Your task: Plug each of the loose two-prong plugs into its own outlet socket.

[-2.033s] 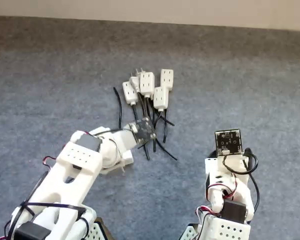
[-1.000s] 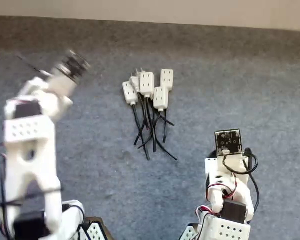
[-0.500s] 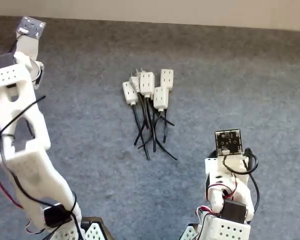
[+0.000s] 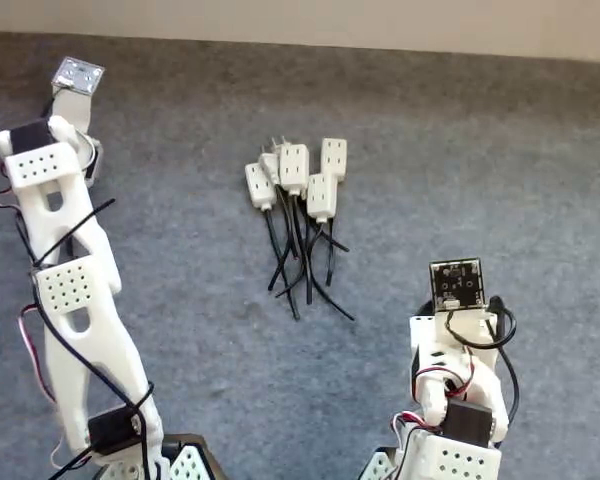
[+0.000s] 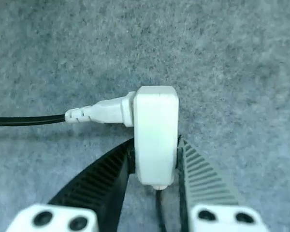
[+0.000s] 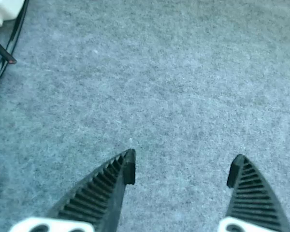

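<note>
My left gripper (image 5: 155, 148) is shut on a white outlet socket block (image 5: 156, 130) just above the grey carpet. A white plug (image 5: 104, 110) with a black cord (image 5: 26, 120) meets the block's side. In the high view the left arm (image 4: 50, 175) stretches to the far left back of the table. A pile of white plugs and sockets (image 4: 298, 180) with black cords (image 4: 302, 265) lies at the table's middle. My right gripper (image 6: 181, 169) stands open over bare carpet, and its arm (image 4: 455, 340) sits at the front right.
Grey carpet (image 4: 480, 160) covers the whole table, with a pale wall strip along the back. A white piece and black cords (image 6: 2, 29) of the pile show at the corner of the right wrist view.
The left arm swung from the pile's cords up and out to the far left back. A black cord that lay left of the pile is gone from there. The right arm stayed still.
</note>
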You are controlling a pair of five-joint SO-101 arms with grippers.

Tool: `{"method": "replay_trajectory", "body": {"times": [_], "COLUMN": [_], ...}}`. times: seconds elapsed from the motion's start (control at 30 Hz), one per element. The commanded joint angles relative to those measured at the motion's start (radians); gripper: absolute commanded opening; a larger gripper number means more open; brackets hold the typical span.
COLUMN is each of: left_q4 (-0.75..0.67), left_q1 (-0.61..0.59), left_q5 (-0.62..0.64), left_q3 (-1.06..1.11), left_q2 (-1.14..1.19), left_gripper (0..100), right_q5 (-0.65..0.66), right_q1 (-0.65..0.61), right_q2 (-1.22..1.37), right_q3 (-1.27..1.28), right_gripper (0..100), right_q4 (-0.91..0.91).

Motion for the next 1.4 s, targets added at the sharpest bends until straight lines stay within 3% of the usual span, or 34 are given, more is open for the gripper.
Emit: {"method": "replay_trajectory", "body": {"times": [0.0,0.17,0.37,0.53,0.7,0.9,1.03,1.17,1.37], "left_q4": [0.110,0.146,0.269,0.276,0.278,0.273,0.272,0.265,0.109], "left_q1": [0.019,0.016,0.031,0.058,0.208,0.473,0.601,0.659,0.674], "left_q5": [-0.006,-0.003,-0.002,0.198,0.210,0.209,0.155,0.138,0.097], "left_q3": [-0.125,-0.122,-0.119,-0.113,-0.062,-0.012,-0.010,-0.018,-0.018], "left_q2": [-0.030,-0.081,-0.206,-0.314,-0.335,-0.332,-0.329,-0.285,-0.159], "left_gripper": [29,22,23,22,23,23,23,23,23], "right_q5": [0.011,0.011,0.011,0.011,0.011,0.011,0.011,0.011,0.011], "right_q1": [-0.018,-0.018,-0.018,-0.018,-0.018,-0.018,-0.018,-0.018,-0.018], "right_q2": [-0.004,-0.004,-0.004,-0.004,-0.004,-0.004,-0.004,-0.004,-0.004], "right_q3": [0.119,0.119,0.119,0.119,0.119,0.119,0.119,0.119,0.119], "right_gripper": [30.0,30.0,30.0,30.0,30.0,30.0,30.0,30.0,30.0], "right_q4": [0.008,0.008,0.008,0.008,0.008,0.008,0.008,0.005,0.007]}}
